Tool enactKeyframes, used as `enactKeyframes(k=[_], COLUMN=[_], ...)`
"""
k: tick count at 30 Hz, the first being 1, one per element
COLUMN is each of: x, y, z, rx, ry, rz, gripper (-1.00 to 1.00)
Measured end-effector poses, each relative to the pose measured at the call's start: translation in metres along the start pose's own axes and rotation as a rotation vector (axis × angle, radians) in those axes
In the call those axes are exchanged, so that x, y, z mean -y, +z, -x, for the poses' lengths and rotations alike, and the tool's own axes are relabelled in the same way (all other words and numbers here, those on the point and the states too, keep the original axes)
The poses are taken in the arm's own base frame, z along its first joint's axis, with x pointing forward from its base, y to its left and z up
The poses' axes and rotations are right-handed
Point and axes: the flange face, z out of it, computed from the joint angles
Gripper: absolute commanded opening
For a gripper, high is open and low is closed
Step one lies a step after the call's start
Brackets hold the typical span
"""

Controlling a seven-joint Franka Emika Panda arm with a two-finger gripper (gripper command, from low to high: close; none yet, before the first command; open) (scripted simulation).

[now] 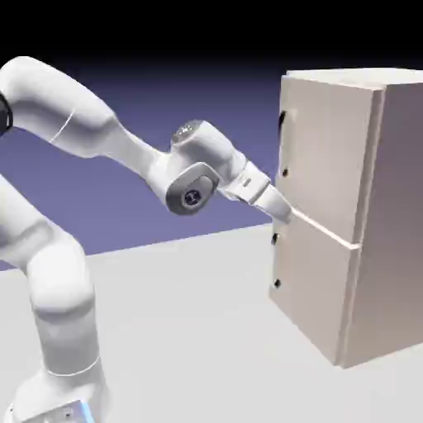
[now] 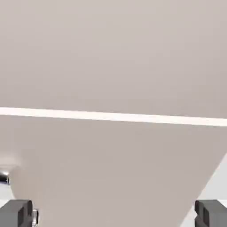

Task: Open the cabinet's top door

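A white, jointed robot arm [image 1: 91,136] rises from the lower left of the exterior view and reaches toward the right, its two-finger gripper [image 1: 281,208] pressed close to the front of a tall beige box-shaped cabinet [image 1: 388,215] standing at the right of the frame. The gripper's tip meets the pale seam [image 1: 326,232] between the two doors, below the larger beige flat top door [image 1: 326,157]. In the hand view the grey fingertips [image 2: 17,213] sit at opposite bottom corners, spread wide with nothing between them. The top door looks shut flush. Its small dark vertical handle [image 1: 282,121] shows near the door's left edge, upper middle of the frame, above the gripper. The panel looks rigid, smooth and hinged, likely to swing in an arc rather than yield; its flat face offers no purchase, so the handle appears the only sound place to take hold.
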Motion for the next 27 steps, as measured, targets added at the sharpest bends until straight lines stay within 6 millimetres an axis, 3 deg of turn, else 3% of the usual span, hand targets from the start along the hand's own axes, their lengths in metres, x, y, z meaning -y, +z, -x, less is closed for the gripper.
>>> enactKeyframes(k=[8, 14, 20, 27], x=[-0.052, -0.101, -0.151, -0.192], y=[0.098, 0.153, 0.185, 0.196], z=[0.03, 0.059, 0.076, 0.071], rx=[0.243, 0.331, 0.324, 0.2], ry=[0.185, 0.287, 0.359, 0.396], rz=[0.174, 0.344, 0.508, 0.641], gripper=[1.0, 1.0, 1.0, 1.0])
